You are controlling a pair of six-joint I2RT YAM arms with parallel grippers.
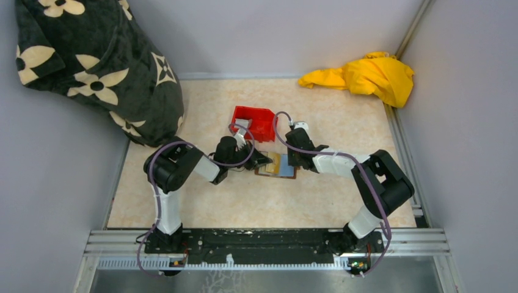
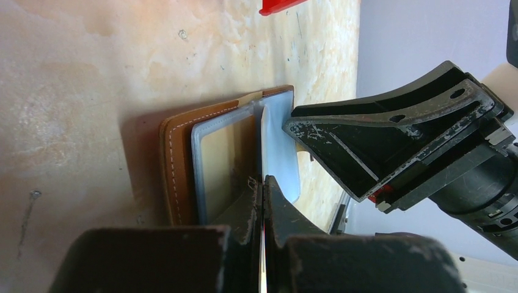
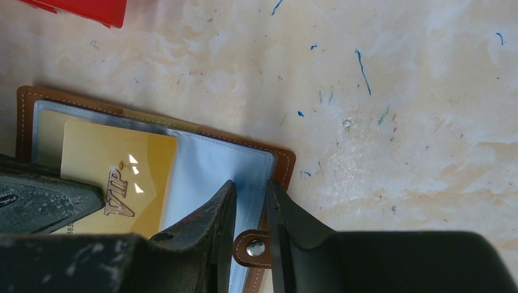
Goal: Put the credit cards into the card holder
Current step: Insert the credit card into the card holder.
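**Gold card held on edge over the open card holder**

Nearest us, the left end effector (image 2: pixel 262 183) is clamped on a thin credit card (image 2: pixel 262 143), which stands edge-on above the middle fold of the card holder (image 3: pixel 284 165) lying open on the counter (image 1: pixel 330 195). We judge the card to be light, stiff and slick, and best pinched at its trailing short edge. The holder looks soft and likely to slide. At the holder's right edge the right end effector (image 3: pixel 250 189) is narrow, astride the snap tab (image 3: pixel 255 247); we cannot tell whether it grips. The left end effector holds a gold VIP card (image 3: pixel 116 171). Beyond the holder is the red bin (image 1: pixel 244 113), and we cannot make out its contents.
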